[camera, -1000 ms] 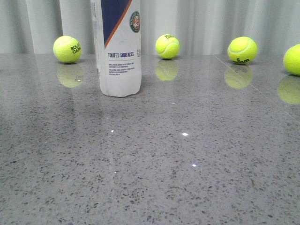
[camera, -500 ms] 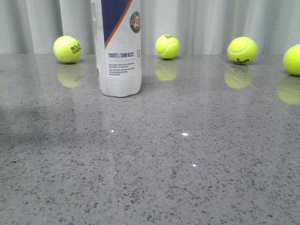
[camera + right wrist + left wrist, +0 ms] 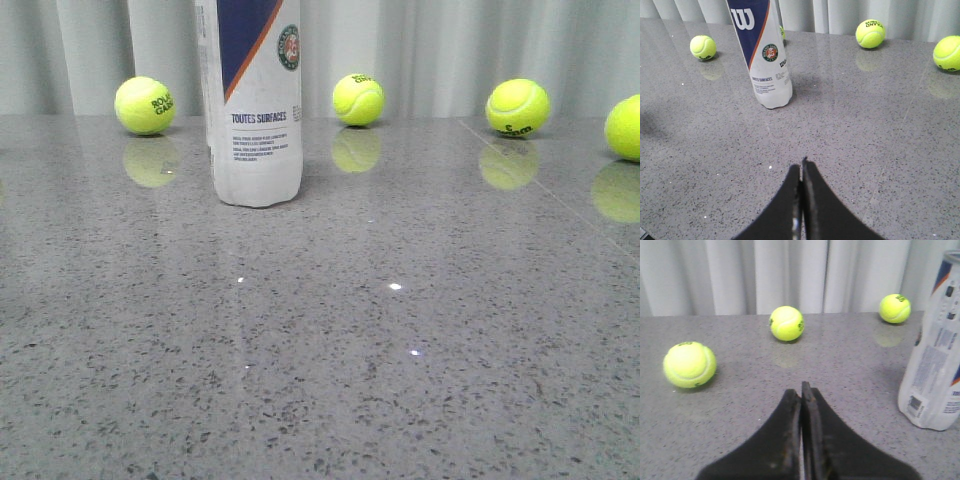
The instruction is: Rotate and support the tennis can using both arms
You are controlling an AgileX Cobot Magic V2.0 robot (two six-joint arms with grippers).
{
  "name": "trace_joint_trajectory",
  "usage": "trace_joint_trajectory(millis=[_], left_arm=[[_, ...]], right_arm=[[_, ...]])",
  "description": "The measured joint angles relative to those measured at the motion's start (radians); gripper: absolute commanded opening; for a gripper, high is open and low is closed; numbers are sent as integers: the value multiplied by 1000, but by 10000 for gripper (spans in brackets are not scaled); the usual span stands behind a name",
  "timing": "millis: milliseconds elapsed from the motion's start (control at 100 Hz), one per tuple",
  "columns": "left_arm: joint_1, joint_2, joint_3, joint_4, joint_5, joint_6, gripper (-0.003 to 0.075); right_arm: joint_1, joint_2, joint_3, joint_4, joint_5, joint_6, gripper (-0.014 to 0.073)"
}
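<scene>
You're facing an upright tennis can point(image 3: 253, 110), likely light, slick and tippy, so grip mid-label; left end effector point(image 3: 802, 390) and right end effector point(image 3: 801, 167) are sitting pressed together.

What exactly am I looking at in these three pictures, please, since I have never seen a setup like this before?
This is a robot with two arms at a grey speckled table. One picture looks forward over the table from the robot's front; neither arm shows in it. The other two come from cameras on each wrist, so the black wedge at the bottom of each is that arm's gripper: the left gripper and the right gripper. Both have their fingers pressed together and hold nothing. Standing upright on the table is the tennis can, a tall tube with a white-and-navy Wilson label. Loose yellow-green tennis balls lie toward the back, near a pale curtain. Neither gripper touches the can.
</scene>
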Motion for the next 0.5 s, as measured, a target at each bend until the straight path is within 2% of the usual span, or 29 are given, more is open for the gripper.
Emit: trace_joint_trajectory(millis=[280,500], left_arm=[[29,-107,158,-4,-190,0,-19],[29,-168,247,-8,-236,0,-19]], right_arm=[[0,0,0,0,0,0,-61],[0,0,0,0,0,0,-61]])
